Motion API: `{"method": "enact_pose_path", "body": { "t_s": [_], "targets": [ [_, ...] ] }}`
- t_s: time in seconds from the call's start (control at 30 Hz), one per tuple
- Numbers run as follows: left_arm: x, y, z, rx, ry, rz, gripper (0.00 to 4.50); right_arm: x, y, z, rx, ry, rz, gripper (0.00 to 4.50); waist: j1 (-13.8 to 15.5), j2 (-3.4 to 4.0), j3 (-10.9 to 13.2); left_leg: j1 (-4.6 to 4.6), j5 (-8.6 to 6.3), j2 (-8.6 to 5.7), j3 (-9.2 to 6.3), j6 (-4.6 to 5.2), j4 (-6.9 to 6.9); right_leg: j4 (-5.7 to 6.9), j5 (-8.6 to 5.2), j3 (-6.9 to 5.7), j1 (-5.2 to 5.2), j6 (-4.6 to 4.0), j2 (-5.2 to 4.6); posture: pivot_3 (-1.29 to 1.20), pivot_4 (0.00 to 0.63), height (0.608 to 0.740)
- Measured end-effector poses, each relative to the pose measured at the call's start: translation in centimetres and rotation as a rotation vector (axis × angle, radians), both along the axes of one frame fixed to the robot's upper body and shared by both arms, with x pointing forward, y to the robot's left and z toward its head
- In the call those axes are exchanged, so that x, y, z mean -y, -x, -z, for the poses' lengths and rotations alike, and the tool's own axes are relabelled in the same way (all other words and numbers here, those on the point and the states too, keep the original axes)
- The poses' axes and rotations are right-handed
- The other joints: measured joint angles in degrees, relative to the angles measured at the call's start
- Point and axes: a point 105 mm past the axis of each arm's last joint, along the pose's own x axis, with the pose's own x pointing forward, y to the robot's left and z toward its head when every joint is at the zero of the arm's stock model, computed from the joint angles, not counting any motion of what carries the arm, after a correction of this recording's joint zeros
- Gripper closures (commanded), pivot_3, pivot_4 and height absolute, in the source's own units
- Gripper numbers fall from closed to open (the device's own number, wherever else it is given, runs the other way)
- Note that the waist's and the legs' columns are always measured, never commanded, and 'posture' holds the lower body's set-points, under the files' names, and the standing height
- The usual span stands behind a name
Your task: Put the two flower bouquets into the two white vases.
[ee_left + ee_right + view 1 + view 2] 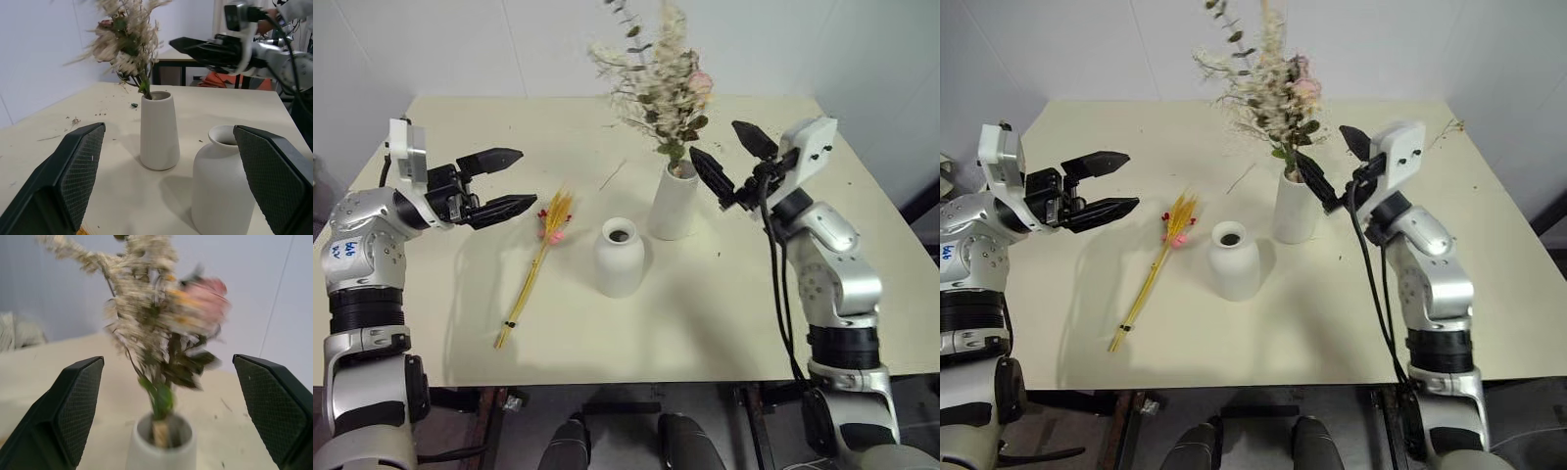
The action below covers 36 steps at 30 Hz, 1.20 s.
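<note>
Rose bouquet [658,83] stands in the tall vase [674,201].
Both tools, left tool [501,183] and right tool [732,155], are released; wheat bundle [536,264] lies on the desk [440,294].

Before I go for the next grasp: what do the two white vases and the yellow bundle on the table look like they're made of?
Taller vase and shorter bottle-shaped vase: likely ceramic, with a matte white surface, no glare, soft shading and thick rims. Yellow bundle: looks like dried wheat-like stalks, thin, stiff and straw-coloured, with pink-red bits near the head; real or artificial is unclear.
</note>
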Motion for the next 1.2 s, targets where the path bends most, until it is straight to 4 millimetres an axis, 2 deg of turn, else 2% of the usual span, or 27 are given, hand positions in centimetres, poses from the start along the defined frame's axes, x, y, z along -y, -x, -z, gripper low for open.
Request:
{"method": "enact_pose_path", "body": {
  "t_s": [0.2, 0.3, 0.43, 0.57, 0.73, 0.97, 1.2],
  "targets": [
    [-0.3, -1.1, 0.4, -0.031, -0.007, -0.098, 0.00, 2.2, 4.8, 2.2, -0.181, 0.184, -0.152, 0.04, 1.0, -0.01, 0.0, -0.02, -0.03, 0.00, 0.02, 0.05, 0.03, -0.12, 0.00, 0.00, 0.06, 0.01, -0.01, 0.00, 0.150, 0.740],
    [-0.8, -2.5, 0.8, -0.095, 0.017, -0.222, 0.00, 2.6, 6.5, 2.3, -0.255, 0.204, -0.227, 0.04, 1.1, -0.02, 0.0, 0.05, -0.03, 0.00, 0.03, 0.05, 0.14, -0.15, 0.02, 0.00, 0.19, 0.03, -0.02, 0.00, 0.150, 0.740],
    [-1.4, -4.9, 2.5, -0.233, 0.028, -0.447, 0.00, 3.0, 8.0, 2.0, -0.309, 0.226, -0.301, 0.04, 1.2, -0.05, 0.0, 0.04, -0.03, 0.00, 0.03, 0.05, 0.28, -0.40, 0.06, -0.02, 0.34, 0.10, -0.03, 0.00, 0.150, 0.740],
    [-0.2, -5.3, 4.8, -0.360, -0.157, -0.541, 0.00, 3.2, 8.2, 2.0, -0.316, 0.242, -0.309, 0.04, 1.3, -0.06, 0.0, -0.01, -0.03, -0.04, 0.06, 0.05, 0.27, -0.50, 0.09, 0.00, 0.34, 0.14, -0.06, 0.00, 0.150, 0.740],
    [1.1, -4.3, 7.5, -0.563, -0.332, -0.580, 0.00, 3.6, 7.8, 2.0, -0.318, 0.236, -0.289, 0.04, 1.2, -0.07, 0.0, -0.02, -0.03, -0.03, 0.05, 0.04, 0.14, -0.49, 0.08, -0.01, 0.26, 0.12, -0.05, 0.00, 0.150, 0.740],
    [1.1, -2.1, 7.4, -0.661, -0.451, -0.647, 0.00, 3.8, 7.7, 2.3, -0.332, 0.232, -0.289, 0.04, 1.2, -0.07, 0.0, -0.04, -0.18, -0.04, 0.04, 0.05, 0.10, -0.48, 0.01, 0.00, 0.24, 0.11, -0.05, 0.00, 0.150, 0.740],
    [1.5, 0.2, 9.5, -0.820, -0.515, -0.678, 0.00, 4.0, 7.2, 2.8, -0.360, 0.233, -0.303, 0.04, 1.1, -0.08, 0.0, -0.02, -0.19, -0.03, 0.05, 0.04, 0.15, -0.48, -0.01, 0.00, 0.24, 0.07, -0.05, 0.00, 0.150, 0.740]
  ]
}}
